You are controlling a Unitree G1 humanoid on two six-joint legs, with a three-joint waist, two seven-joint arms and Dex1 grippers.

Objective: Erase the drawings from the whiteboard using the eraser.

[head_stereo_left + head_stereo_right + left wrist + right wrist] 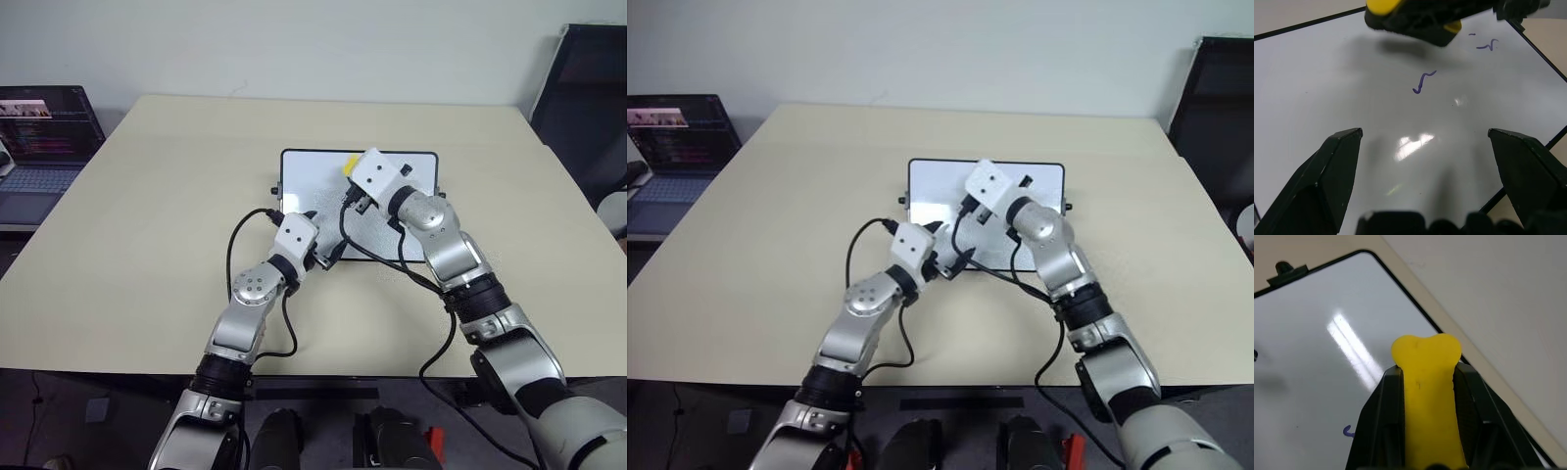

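Beige table [147,225] carries everything, and I take the whiteboard [1327,98] lying flat near its middle as my landmark. It lies flat because I need to press down on it, and its glossy white face throws back a strip of ceiling light.

My left end effector [1425,186] sits at the whiteboard's near left edge with its two black fingers spread wide and nothing between them; I judge it is there to steady the board while the other arm rubs. Whether a finger actually touches the frame I cannot tell.

My right end effector [1427,396] is above the board's far half, clamped tight on the eraser [1426,382], the yellow block squeezed between both fingers so its rounded end sticks out past the tips. I judge that grip keeps the block from slipping while it is dragged across the surface. Its black underside hardly shows in my right wrist view, and whether it is pressed on the board or just above it is hard to say; a soft shadow beneath it hints at a gap.

Smallest are the drawings [1423,81]: thin purple squiggles on the board's right part, near the eraser, not yet wiped. In the head views my right wrist covers them.
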